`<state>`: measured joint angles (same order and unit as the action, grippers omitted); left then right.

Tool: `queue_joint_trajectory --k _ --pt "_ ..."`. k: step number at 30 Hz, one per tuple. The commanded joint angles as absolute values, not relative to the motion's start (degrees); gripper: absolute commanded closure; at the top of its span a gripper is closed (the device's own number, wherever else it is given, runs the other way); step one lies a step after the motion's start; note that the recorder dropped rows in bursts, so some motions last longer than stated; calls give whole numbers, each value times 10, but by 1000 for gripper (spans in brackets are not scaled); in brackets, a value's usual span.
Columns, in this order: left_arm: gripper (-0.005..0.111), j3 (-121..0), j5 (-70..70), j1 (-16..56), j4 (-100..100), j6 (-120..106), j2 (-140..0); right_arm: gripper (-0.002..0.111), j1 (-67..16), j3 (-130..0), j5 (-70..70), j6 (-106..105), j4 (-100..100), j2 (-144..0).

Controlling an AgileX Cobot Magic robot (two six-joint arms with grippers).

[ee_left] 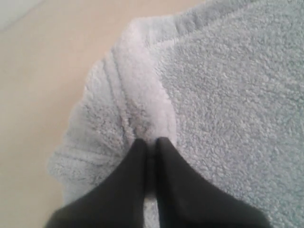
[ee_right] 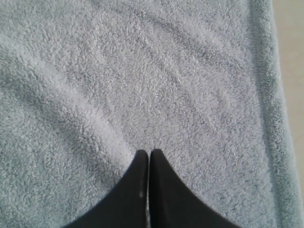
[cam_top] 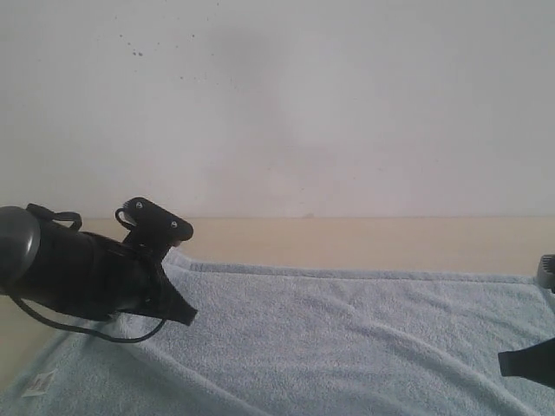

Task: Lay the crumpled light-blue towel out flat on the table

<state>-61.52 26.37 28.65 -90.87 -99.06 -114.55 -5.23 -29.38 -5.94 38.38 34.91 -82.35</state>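
Between tips of left gripper [ee_left: 151,142] sat a bunched corner of towel [ee_left: 228,95], pinched tight, likely for drawing flat over table [ee_left: 40,71]; right gripper [ee_right: 149,153], closed and empty, hung over cloth beside its hem.

You see towel [cam_top: 364,338]: fluffy looped terry cloth, matt, with flatter woven hem. Table [cam_top: 364,243]: smooth pale wood-look top, low sheen. Your left gripper [ee_left: 151,141] and right gripper [ee_right: 149,153]: fingers matt black, smooth, plastic-looking. Wall [cam_top: 277,104]: matt white, faintly speckled.
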Motion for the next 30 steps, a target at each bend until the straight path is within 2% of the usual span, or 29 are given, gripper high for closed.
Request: queue_joint_trajectory --k 1,15,17,20,25,30 --pt "103 -634 285 285 -867 -986 -1141 108 -52 -293 -59 385 350 -818" --pt "101 -769 308 155 -895 -1068 -1190 108 -52 -293 -54 384 348 -818" --pt "94 -769 308 145 -908 -1068 -1183 108 -52 -293 -50 384 348 -818" --pt "78 -769 307 138 -941 -1068 -1181 108 -52 -293 -50 384 348 -818" --pt "39 -769 302 138 -960 -1080 -1181 108 -52 -293 -51 384 348 -818" --pt "39 -769 306 138 -999 -1126 -1180 108 -52 -293 -54 385 348 -818"
